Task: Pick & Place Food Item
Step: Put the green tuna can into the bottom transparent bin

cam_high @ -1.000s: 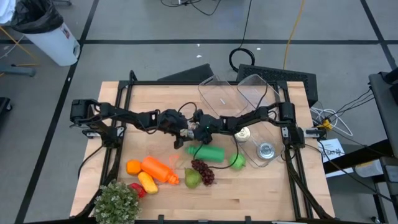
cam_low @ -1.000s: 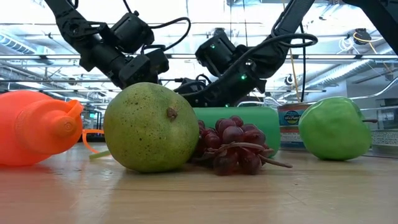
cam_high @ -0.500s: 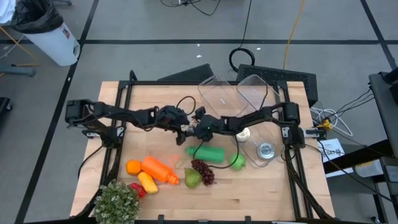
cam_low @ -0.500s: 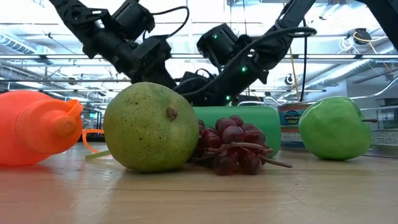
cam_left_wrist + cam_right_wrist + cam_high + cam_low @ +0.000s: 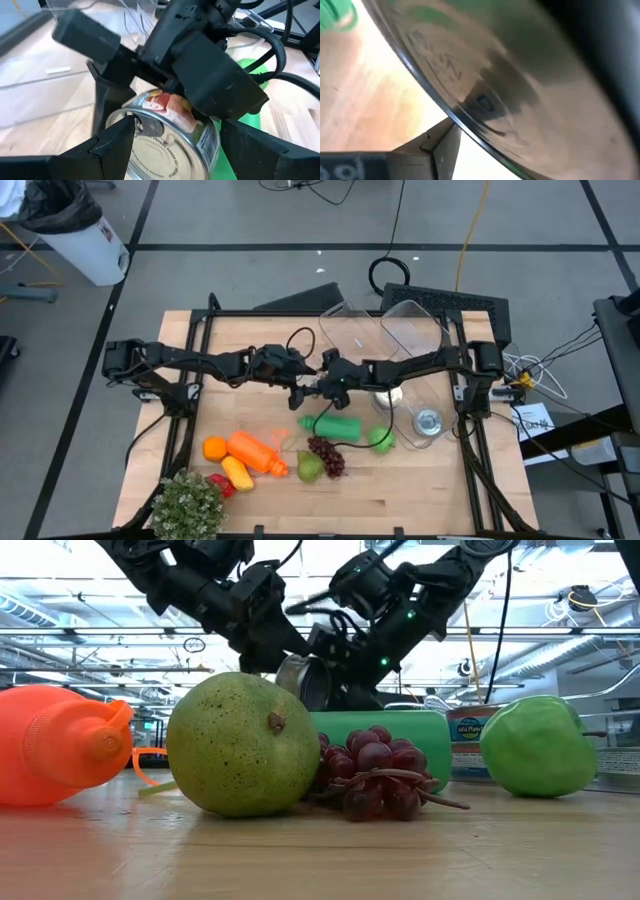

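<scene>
A tin can with a printed food label [image 5: 167, 137] hangs in the air at mid-table between my two grippers. It shows above the pear in the low view [image 5: 303, 681]. My left gripper [image 5: 172, 150] comes from the table's left with a finger on each side of the can. My right gripper [image 5: 327, 381] comes from the right and reaches over the can. Its dark body [image 5: 210, 75] covers the can's far part. In the right wrist view the can's shiny metal end [image 5: 485, 75] fills the picture. My left gripper pinches the can's round side wall [image 5: 207, 142] between its two fingers [image 5: 112, 145], near the can's open-rimmed end. The can is lifted clear of the table and tilted. My right gripper is on the can's far part. One finger [image 5: 107, 95] lies along the can's side. Its own body hides the other finger and the rest of the contact. The can's end sits close before its wrist camera.
Below the can lie a green bottle [image 5: 335, 425], grapes [image 5: 326, 455], a pear [image 5: 309, 468], a green fruit [image 5: 381, 440], an orange bottle [image 5: 255, 452] and a plant [image 5: 188, 505]. Clear containers [image 5: 385, 330] stand at the far right. More cans are beside them.
Both grippers have risen together from just above the table and shifted slightly toward the right and far edges. The can has come up with them and now shows above the pear in the low view, where it was hidden before.
</scene>
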